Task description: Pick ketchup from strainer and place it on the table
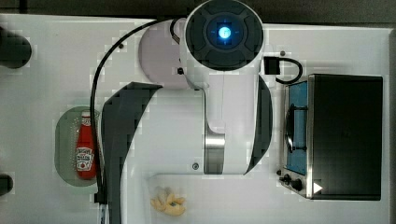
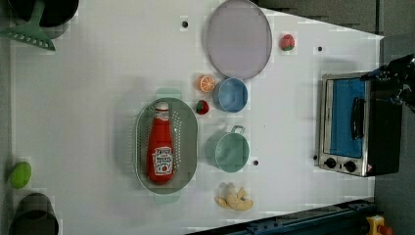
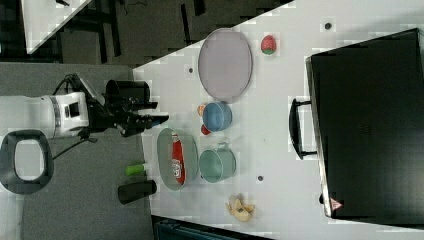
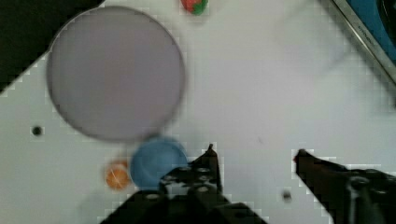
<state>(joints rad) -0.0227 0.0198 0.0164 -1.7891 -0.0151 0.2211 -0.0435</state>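
The ketchup (image 2: 160,147), a red squeeze bottle with a white cap, lies lengthwise inside the pale green oval strainer (image 2: 188,137) on the white table (image 2: 98,98). The top view shows the ketchup (image 1: 85,149) in the strainer (image 1: 65,144) at the top view's left, beside the arm's cable. My gripper (image 4: 254,150) is open, with bare tabletop between its black fingers. In the wrist view it hangs well above the table near the blue bowl (image 4: 156,161). In the right view the gripper (image 3: 159,119) sits apart from the ketchup (image 3: 176,161).
A grey-lilac plate (image 2: 239,39), a blue bowl (image 2: 231,94), a green cup (image 2: 229,151), an orange slice (image 2: 206,83) and a strawberry (image 2: 202,106) stand near the strainer. A toaster oven (image 2: 355,127) is on the left view's right. Pale yellow pieces (image 2: 235,198) lie by the table's edge.
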